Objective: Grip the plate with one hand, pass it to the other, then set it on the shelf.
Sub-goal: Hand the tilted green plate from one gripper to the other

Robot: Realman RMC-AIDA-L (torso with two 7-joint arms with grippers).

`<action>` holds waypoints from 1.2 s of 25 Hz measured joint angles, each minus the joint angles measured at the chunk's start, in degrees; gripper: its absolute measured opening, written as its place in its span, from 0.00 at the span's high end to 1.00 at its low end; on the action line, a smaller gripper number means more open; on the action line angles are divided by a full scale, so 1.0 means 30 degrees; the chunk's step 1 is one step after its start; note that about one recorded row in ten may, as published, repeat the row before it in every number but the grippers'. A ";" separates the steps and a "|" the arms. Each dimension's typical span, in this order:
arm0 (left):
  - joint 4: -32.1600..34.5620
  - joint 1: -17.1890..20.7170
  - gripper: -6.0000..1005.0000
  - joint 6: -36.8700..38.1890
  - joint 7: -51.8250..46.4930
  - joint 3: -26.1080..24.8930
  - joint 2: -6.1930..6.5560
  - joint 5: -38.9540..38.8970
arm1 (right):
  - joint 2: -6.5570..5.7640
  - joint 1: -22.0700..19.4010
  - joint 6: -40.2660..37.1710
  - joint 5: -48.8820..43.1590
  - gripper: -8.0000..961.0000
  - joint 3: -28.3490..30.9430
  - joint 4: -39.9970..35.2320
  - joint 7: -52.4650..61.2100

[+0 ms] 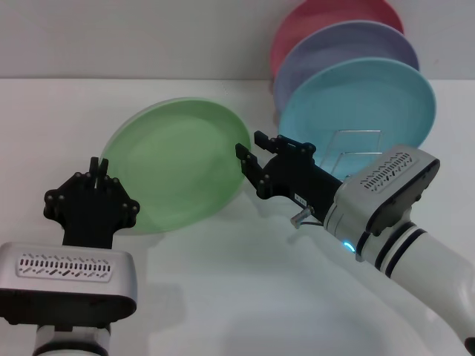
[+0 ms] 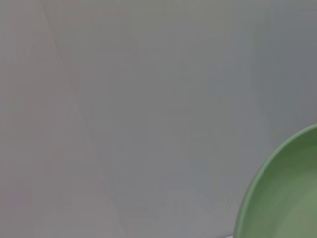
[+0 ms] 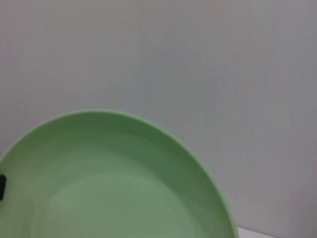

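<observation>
Showing shelf in head view only

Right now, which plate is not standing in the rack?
The light green plate: held up between both end effectors, left of the rack holding the turquoise, lavender and pink plates.

We take this for a lab or test bench rather than a home kitchen: a bare white tabletop against a plain pale wall, with only coloured plates standing in a wire plate rack, and no sink or cookware in sight.
</observation>
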 joint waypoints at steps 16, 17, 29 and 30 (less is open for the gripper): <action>0.0180 0.0001 0.97 0.0001 0.0000 0.0099 0.0000 -0.0001 | 0.0000 -0.0034 0.0031 0.0000 0.73 0.0000 -0.0157 0.0000; 0.0186 0.0001 0.97 0.0001 0.0000 0.0101 0.0000 -0.0002 | 0.0000 -0.0030 0.0031 0.0001 0.73 0.0000 -0.0166 0.0001; 0.0203 0.0000 0.97 -0.0115 0.0000 0.0198 -0.0001 -0.0002 | 0.0000 0.0015 0.0032 0.0002 0.73 0.0013 -0.0180 0.0001; 0.0198 0.0001 0.97 -0.0121 0.0000 0.0197 0.0000 -0.0002 | 0.0000 0.0015 0.0031 0.0002 0.73 0.0022 -0.0178 0.0000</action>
